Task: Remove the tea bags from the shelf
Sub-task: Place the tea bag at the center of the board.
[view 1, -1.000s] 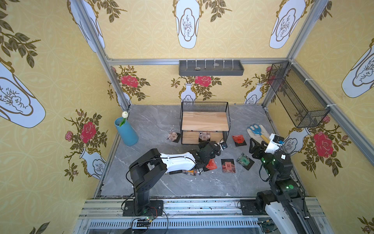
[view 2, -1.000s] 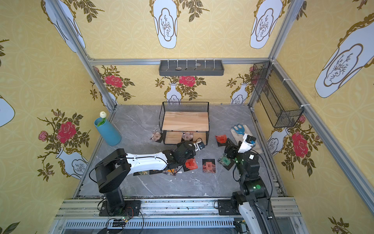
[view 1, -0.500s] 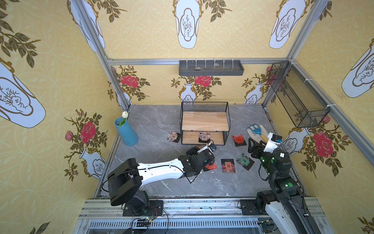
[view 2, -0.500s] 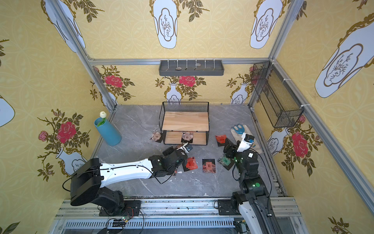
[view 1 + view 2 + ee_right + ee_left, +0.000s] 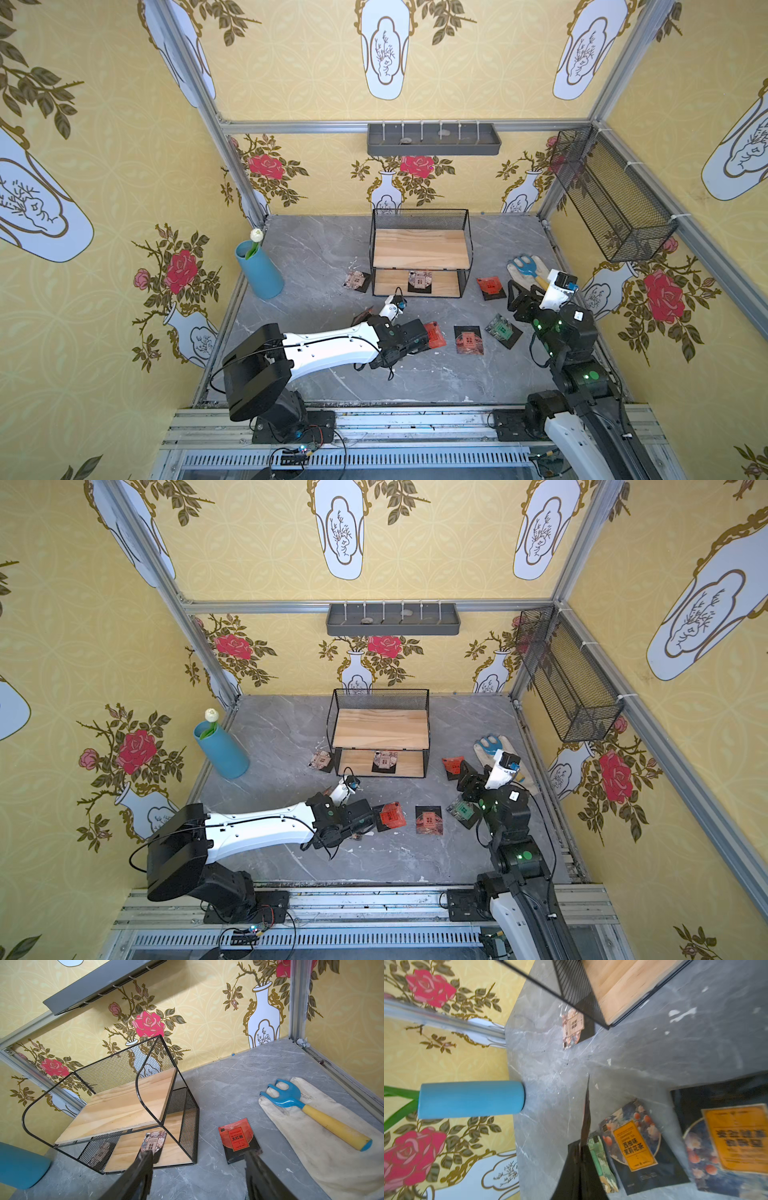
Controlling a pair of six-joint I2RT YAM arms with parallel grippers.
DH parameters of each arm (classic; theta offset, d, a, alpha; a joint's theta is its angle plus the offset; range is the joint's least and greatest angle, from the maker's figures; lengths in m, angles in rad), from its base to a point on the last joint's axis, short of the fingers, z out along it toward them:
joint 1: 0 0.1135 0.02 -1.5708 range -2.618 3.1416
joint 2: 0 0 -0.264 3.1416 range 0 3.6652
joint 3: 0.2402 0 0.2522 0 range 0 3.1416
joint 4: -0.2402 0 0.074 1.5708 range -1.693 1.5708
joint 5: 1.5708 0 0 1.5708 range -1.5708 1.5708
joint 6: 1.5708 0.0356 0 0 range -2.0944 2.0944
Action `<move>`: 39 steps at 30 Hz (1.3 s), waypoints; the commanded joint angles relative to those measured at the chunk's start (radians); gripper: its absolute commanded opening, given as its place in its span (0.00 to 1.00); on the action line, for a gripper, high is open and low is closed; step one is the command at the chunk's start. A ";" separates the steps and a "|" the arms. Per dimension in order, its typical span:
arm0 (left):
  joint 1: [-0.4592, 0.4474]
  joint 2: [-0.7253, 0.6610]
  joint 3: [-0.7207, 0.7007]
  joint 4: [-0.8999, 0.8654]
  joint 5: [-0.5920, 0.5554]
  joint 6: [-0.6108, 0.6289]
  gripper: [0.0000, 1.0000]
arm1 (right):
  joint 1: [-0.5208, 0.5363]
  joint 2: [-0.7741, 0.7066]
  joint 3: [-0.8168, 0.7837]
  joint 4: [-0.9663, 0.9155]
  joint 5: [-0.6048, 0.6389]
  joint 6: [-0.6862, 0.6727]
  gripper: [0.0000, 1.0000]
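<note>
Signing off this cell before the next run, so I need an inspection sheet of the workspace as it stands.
Surface: grey marble-look tabletop, white scuffs.
Job's things: shelf has a bare top board; one tea bag lies on its lower board; other tea bags lie flat on the tabletop.
Clutter: blue vase holding a flower; glove with a blue rake on it.
Grippers: left gripper shut on an edge-on tea bag; right gripper open, empty.
Cables: black cable loops at the left arm's base.
Surroundings: grey tray and wire basket hang on the floral walls.
</note>
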 commanded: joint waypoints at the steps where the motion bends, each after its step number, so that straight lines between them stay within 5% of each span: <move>1: 0.042 0.022 0.010 -0.112 -0.006 -0.109 0.00 | -0.001 -0.003 0.001 0.062 -0.002 -0.006 0.73; 9: 0.196 0.009 0.000 -0.093 0.048 -0.131 0.00 | -0.002 -0.005 0.002 0.060 0.009 -0.008 0.73; 19: 0.340 0.074 0.023 0.049 0.108 0.019 0.00 | -0.002 -0.003 0.017 0.044 0.020 -0.009 0.73; 39: 0.435 0.259 0.129 0.002 0.232 0.056 0.05 | -0.003 -0.007 0.034 0.034 0.043 -0.018 0.73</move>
